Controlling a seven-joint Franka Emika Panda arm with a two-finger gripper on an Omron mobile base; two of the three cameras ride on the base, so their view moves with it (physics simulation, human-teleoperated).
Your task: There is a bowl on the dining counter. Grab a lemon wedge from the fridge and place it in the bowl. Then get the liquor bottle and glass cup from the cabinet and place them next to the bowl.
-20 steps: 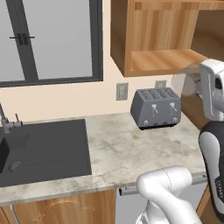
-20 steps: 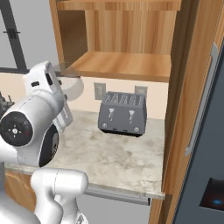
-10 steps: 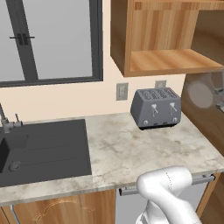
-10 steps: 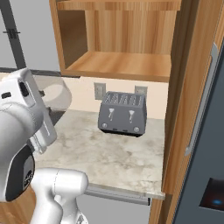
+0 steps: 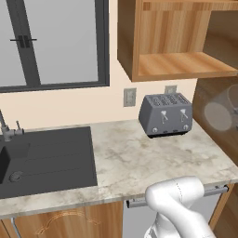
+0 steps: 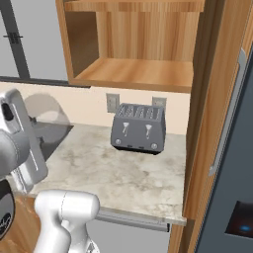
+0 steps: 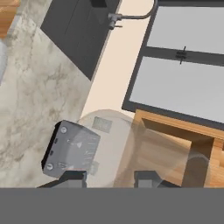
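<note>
The jaws were clamped on the glass cup (image 7: pixel 131 148): in the hand view the two dark tips rose at either side of its clear wall, with the gripper (image 7: pixel 111 177) set across the tumbler's lower part and the glass standing out beyond them. The same see-through cup showed as a faint disc at the right edge of the left base view (image 5: pixel 218 115) and beside the white hand in the right base view (image 6: pixel 47 112).

Beyond the cup, seen through it, lay the toaster (image 7: pixel 70 151) on the worktop (image 7: pixel 39 100), and past the tips to the other side the open cabinet (image 7: pixel 175 148) with its bare light shelf. Farther out were the dark sink (image 7: pixel 78 30), its tap (image 7: pixel 131 16) and the window (image 7: pixel 183 65). Off to the far side of the right base view stood the fridge (image 6: pixel 232 163).

The cup seemed to be out of the cabinet and in carriage, so the step in hand was probably taking it to the dining counter. To do that well, the grip should stay firm but unchanged, the tumbler should be brought upright before it goes down, and the swing should keep well apart from the toaster and the cabinet's edge. Smooth glass could slip under a sharp turn.
</note>
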